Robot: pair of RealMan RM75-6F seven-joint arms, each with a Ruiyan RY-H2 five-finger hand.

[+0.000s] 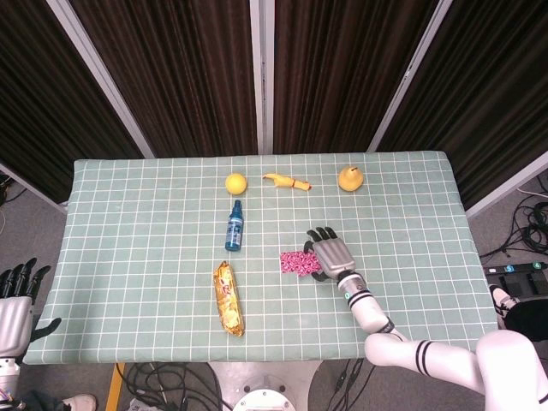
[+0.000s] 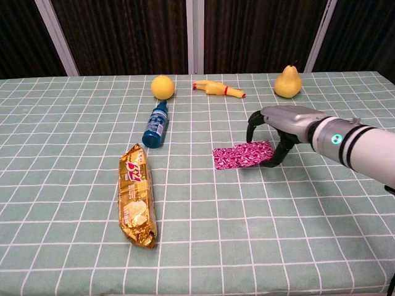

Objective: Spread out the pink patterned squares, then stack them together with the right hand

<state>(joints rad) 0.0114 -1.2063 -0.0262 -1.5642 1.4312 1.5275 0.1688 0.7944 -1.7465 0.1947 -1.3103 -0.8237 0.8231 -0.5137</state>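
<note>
Starting nearest me, one gold foil snack packet point(image 2: 136, 196) lies lengthwise on the green checked tablecloth point(image 2: 62, 246). My left hand point(image 1: 15, 301) hangs off the table's near left corner, fingers apart and holding nothing. Further in, my right hand point(image 2: 276, 128) arches over the two pink patterned squares point(image 2: 242, 154): my fingertips point(image 2: 250, 137) and thumb come down around the right-hand square, which sits slightly raised and overlapping the right edge of the other square lying flat on the cloth. I cannot tell whether I am pinching that upper square or merely pressing on it. Both squares sit near the table's middle, just right of centre. Beyond them, to the left, one blue spray bottle point(image 2: 155, 125) lies on its side. At the far edge I count one yellow ball point(image 2: 162, 86), one yellow rubber chicken point(image 2: 217, 89) and one yellow pear point(image 2: 287, 82), well apart in a row.
</note>
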